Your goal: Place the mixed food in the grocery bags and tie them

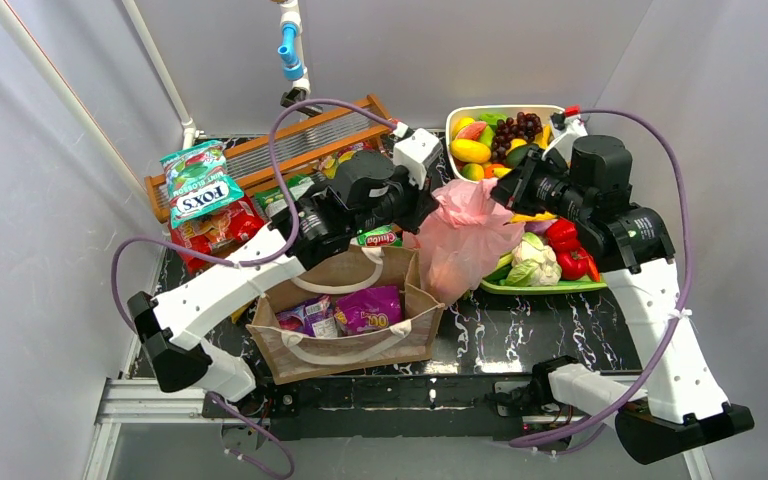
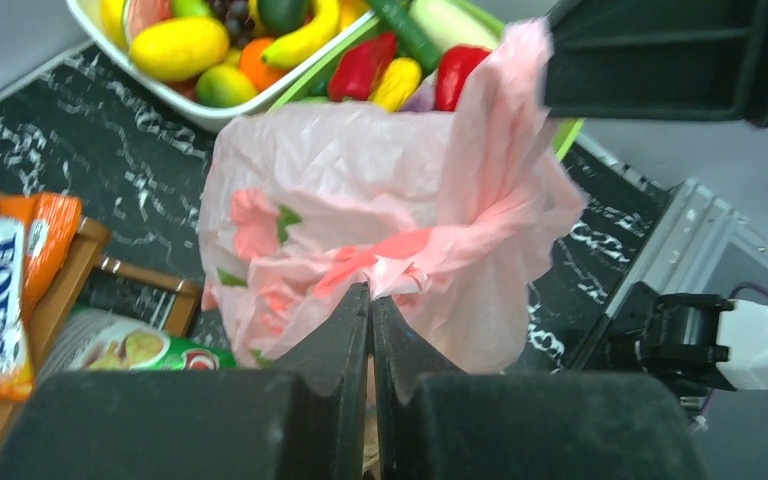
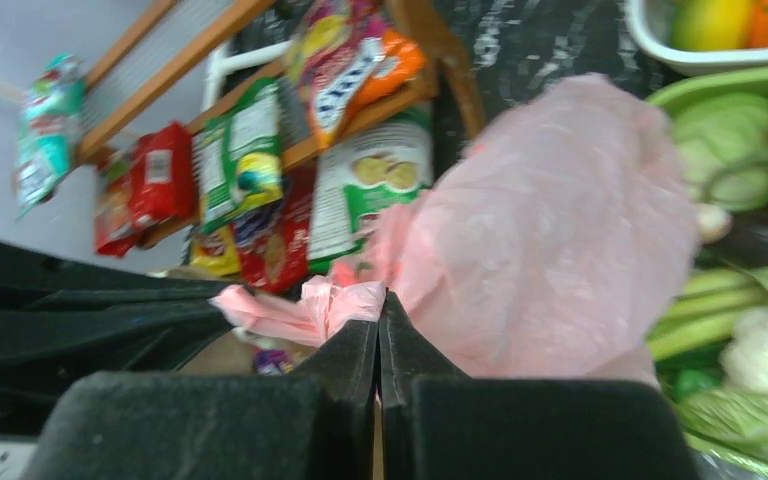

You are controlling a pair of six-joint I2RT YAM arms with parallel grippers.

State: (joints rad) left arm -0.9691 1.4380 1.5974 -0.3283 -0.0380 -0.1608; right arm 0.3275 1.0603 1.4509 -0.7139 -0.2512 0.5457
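**A:** What's nearest the bases?

**B:** The brown tote (image 1: pixel 345 345) stands open with purple packets (image 1: pixel 368 308) inside. Its handles are loose, not tied.

**A:** And beyond it?

**B:** The pink bag (image 1: pixel 465 245) sits mid-table beside the green tray (image 1: pixel 550 287). The left gripper (image 2: pixel 371 300) is pinched fully closed on a twisted strand of its film. The right gripper (image 3: pixel 380 305), equally closed, nips its bunched handle.

**A:** So they're tying it?

**B:** I'd say so. Next, the ends need crossing and drawing snug without tearing the film. More packets wait on the far-left rack (image 1: pixel 290 140).
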